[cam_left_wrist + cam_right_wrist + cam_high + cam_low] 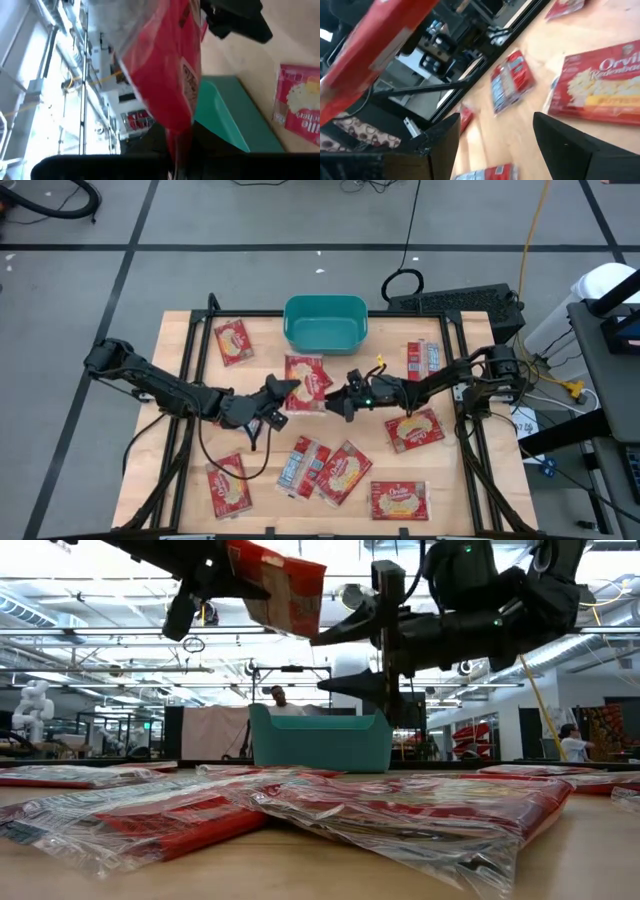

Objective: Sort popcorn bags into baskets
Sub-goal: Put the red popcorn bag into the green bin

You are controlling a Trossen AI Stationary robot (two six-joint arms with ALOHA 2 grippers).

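Left gripper point(283, 392): clamped on a popcorn bag point(306, 380), lifted above the table point(180, 360) centre.
Right gripper point(342, 402): fingers spread, nothing held, just beside the raised bag.
Basket point(325, 323): teal, at the table's far edge, beyond both grippers.
Other bags: lying flat around the table, one point(413, 430) beneath the right arm.
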